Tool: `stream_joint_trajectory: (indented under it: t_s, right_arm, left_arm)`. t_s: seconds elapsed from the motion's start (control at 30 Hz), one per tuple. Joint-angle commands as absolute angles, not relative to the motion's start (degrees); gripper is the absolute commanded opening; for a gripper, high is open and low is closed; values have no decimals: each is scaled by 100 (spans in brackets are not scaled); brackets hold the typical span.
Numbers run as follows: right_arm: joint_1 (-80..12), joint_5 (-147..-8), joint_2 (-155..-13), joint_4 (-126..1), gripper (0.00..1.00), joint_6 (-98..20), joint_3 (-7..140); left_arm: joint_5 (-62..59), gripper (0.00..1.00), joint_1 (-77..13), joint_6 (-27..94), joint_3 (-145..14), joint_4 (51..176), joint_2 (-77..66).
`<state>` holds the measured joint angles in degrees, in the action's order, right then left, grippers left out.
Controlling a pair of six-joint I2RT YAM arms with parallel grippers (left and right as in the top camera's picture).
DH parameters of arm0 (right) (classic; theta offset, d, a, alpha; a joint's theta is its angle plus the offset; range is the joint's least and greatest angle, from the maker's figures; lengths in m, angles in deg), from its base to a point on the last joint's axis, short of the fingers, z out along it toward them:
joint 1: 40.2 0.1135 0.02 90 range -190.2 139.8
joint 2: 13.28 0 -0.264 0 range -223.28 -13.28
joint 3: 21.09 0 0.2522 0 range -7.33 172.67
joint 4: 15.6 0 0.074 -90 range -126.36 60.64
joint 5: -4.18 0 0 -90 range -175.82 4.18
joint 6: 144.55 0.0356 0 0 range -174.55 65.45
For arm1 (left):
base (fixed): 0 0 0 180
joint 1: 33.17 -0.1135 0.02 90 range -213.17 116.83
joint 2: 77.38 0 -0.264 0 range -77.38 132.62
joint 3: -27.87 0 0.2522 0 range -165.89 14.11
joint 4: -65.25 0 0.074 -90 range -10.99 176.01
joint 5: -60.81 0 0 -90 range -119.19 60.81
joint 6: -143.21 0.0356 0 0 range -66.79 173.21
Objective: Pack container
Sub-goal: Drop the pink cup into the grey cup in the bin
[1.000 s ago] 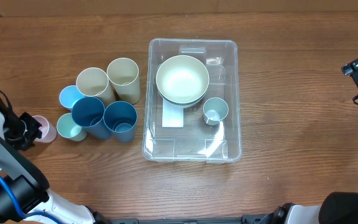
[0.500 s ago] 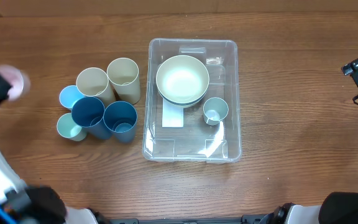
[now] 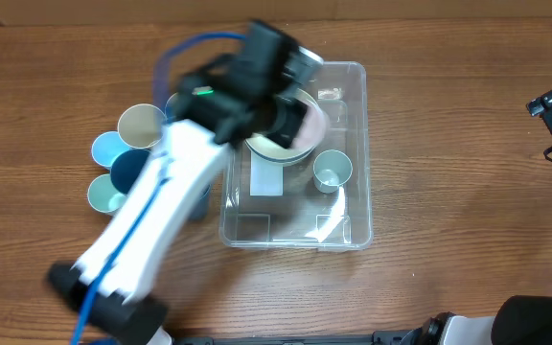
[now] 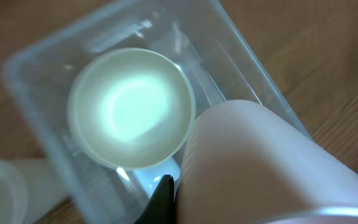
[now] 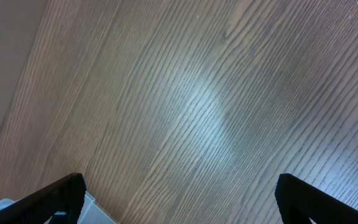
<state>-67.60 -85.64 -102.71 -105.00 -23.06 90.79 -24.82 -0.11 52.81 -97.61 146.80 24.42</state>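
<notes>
Brown wood-grain table (image 3: pixel 448 192) carries one clear container (image 3: pixel 364 153) at its middle, mouth upward, long axis running away from the robot. Inside sit one cream bowl (image 4: pixel 129 109) and one small pale-blue cup (image 3: pixel 333 170); four cups (image 3: pixel 142 125) show just left of it. The left gripper (image 3: pixel 295 115) hangs over the container's far half, pinching one pink cup (image 4: pixel 253 162). The right gripper (image 5: pixel 179 199), spread wide, is well apart to the right.

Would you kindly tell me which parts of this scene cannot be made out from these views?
Overhead: the blurred left arm covers some cups beside the container, so their count is unclear; the left tool is smeared too.
Left wrist: the pink cup fills the lower right, hiding the container's floor there.
Right wrist: only the table and the right tool's tips show; the container is cut off by the lower edge.
</notes>
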Motion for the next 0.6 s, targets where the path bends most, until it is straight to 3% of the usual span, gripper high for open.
stream_joint_trajectory:
  t_s: [0.0,0.37,0.47,0.5,0.57]
  right_arm:
    - [-6776,-8570,-10273,-10469,100,-2278,9099]
    - [-6776,-8570,-10273,-10469,100,-2278,9099]
    - [-6776,-8570,-10273,-10469,100,-2278,9099]
    - [-6776,-8570,-10273,-10469,100,-2278,9099]
    - [-6776,-8570,-10273,-10469,100,-2278,9099]
  left_arm:
    - [-2681,4,311,5497,-9763,14525,3198]
    - [-2076,5,446,5497,-9763,14037,4256]
    - [-2080,28,446,5500,-9763,13959,4256]
    - [-2080,41,446,5497,-9768,13943,4254]
    - [-2076,49,446,5493,-9833,13987,4250]
